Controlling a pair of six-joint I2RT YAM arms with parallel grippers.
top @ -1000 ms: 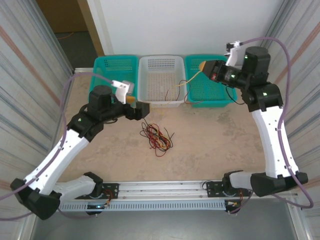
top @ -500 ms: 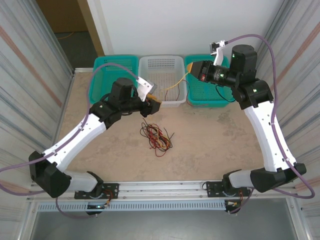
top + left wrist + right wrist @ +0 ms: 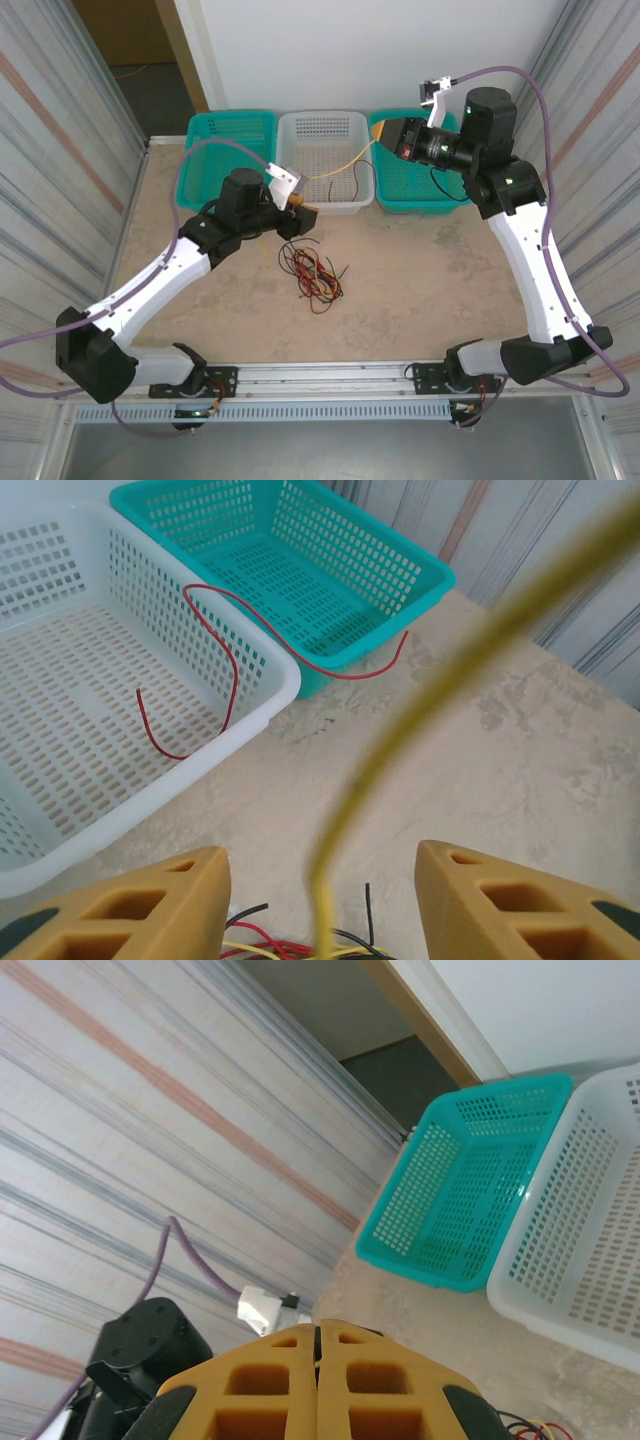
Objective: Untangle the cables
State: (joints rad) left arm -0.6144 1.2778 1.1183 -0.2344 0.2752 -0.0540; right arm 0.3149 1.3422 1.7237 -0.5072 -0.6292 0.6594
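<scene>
**Left hand** [image 3: 303, 211], near the front rim of the white basket [image 3: 322, 128]: jaws partly open, the yellow cable [image 3: 362, 770] passing between them without contact. At its 6 o'clock, the remaining cables [image 3: 312, 268] lie heaped on the surface [image 3: 430, 280]. The yellow cable's long axis runs from 8 o'clock up to 2 o'clock, ending in the **right hand** [image 3: 390, 140], which is clamped shut on it. A red cable [image 3: 232, 683] drapes over the basket's right wall.

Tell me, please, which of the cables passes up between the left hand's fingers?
The yellow cable: it runs up between the left hand's open fingers, whereas the red cable drapes over the white basket.
</scene>
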